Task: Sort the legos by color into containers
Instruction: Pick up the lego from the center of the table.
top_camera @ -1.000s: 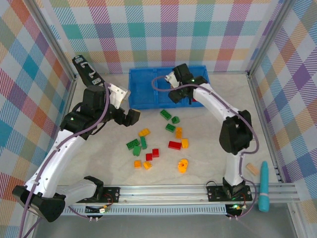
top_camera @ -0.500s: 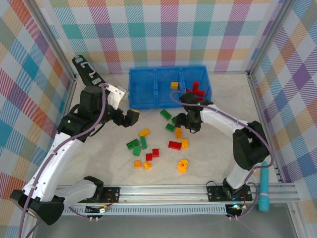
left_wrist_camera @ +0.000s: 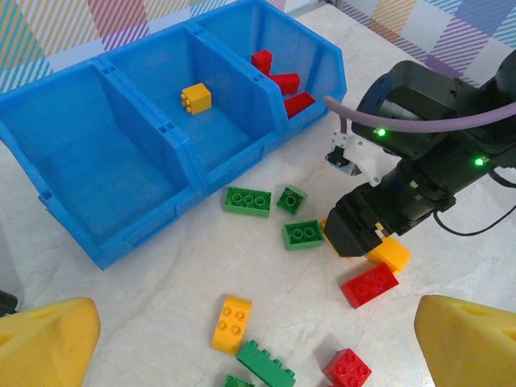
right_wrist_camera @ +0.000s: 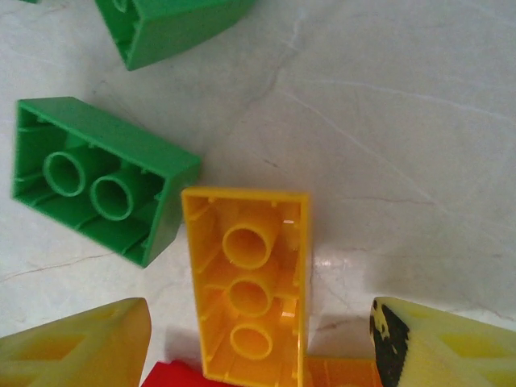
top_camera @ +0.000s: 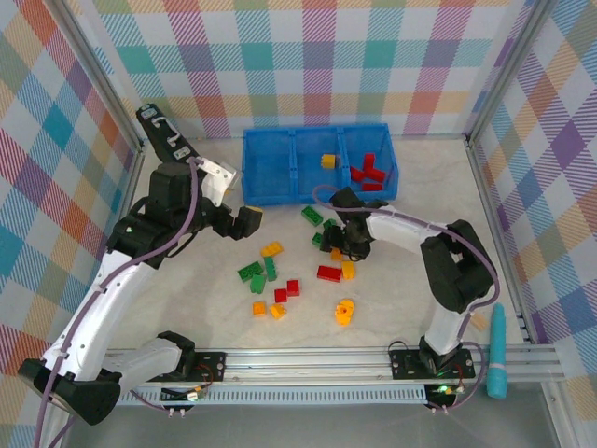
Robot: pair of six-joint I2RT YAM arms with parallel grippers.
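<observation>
The sorting is barely getting going. In the blue bin (top_camera: 270,179), beyond the right pincer (right_wrist_camera: 256,330), a few red bricks (top_camera: 366,170) are lying in one end compartment and one yellow brick (top_camera: 327,161) in the middle one. The greens and most others are lying loose on the surface. The right pincer is standing open, straddling an upturned yellow brick (right_wrist_camera: 250,282) without touching it. The brick's hollow side is facing up, its long axis running along the gap between the fingers. The left pincer (left_wrist_camera: 258,343) is hanging wide open, holding nothing.
</observation>
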